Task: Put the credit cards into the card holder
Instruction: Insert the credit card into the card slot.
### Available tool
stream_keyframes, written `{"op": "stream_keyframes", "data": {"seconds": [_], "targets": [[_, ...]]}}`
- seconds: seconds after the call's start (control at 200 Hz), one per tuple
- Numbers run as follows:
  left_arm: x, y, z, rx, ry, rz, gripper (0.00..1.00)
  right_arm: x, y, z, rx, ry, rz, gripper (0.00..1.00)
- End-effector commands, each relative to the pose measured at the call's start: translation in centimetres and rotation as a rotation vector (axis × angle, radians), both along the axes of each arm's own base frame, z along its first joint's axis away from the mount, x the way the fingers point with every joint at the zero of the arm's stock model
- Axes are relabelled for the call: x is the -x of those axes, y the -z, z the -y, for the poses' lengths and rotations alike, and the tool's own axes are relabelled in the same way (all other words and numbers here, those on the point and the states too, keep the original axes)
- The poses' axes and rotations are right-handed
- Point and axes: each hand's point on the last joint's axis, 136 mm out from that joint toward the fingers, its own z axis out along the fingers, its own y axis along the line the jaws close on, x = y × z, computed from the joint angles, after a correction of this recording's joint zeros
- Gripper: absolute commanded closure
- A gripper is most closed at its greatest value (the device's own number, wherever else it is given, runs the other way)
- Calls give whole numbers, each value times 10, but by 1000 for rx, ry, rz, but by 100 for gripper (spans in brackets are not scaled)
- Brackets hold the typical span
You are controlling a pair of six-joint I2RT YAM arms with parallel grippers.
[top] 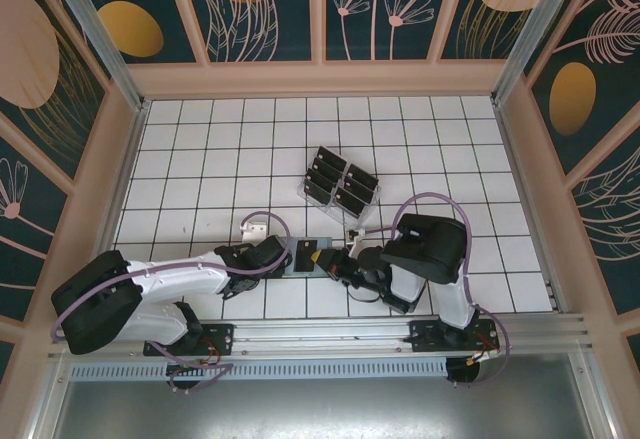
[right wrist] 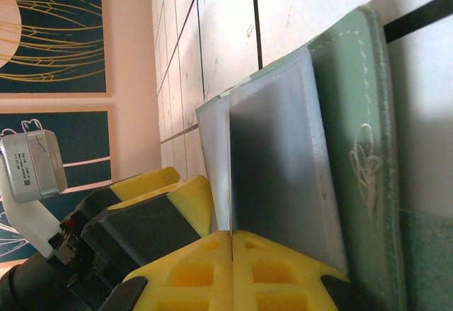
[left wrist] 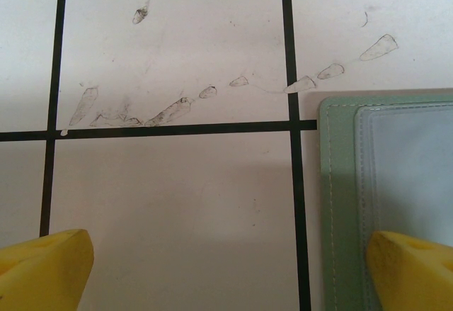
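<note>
The sage-green card holder (left wrist: 343,198) lies open on the white grid table, its pale clear sleeves facing up. My left gripper (left wrist: 230,272) is open wide and low over the table. Its right fingertip (left wrist: 414,272) is over the holder's left part and its left one is over bare tile. My right gripper (right wrist: 232,234) is shut on the near edge of a dark credit card (right wrist: 272,162) that lies against the holder's inner sleeve, beside the green cover (right wrist: 354,112). From above, the dark card (top: 305,256) sits between the two grippers. More dark cards stand in a clear rack (top: 340,184).
The clear slotted rack stands about two tiles behind the grippers. The left arm's fingers (right wrist: 177,190) and its camera box (right wrist: 32,166) are close to the right gripper's left side. Patterned walls enclose the table, and a metal rail (top: 320,334) runs along the near edge.
</note>
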Motion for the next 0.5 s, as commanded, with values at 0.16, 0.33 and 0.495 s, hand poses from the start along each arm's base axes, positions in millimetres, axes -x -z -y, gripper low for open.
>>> {"op": "stream_keyframes", "data": {"seconds": [0.16,0.33,0.495], "targets": [[9,8,-15,-57,-1,-24,1,6,29,5,104,-7,-73,100],[9,8,-15,-59,-2,-24,2,6,30,2,101,-15,-77,100],[9,9,-15,-59,-1,-25,1,6,32,0,101,-22,-81,100]]}}
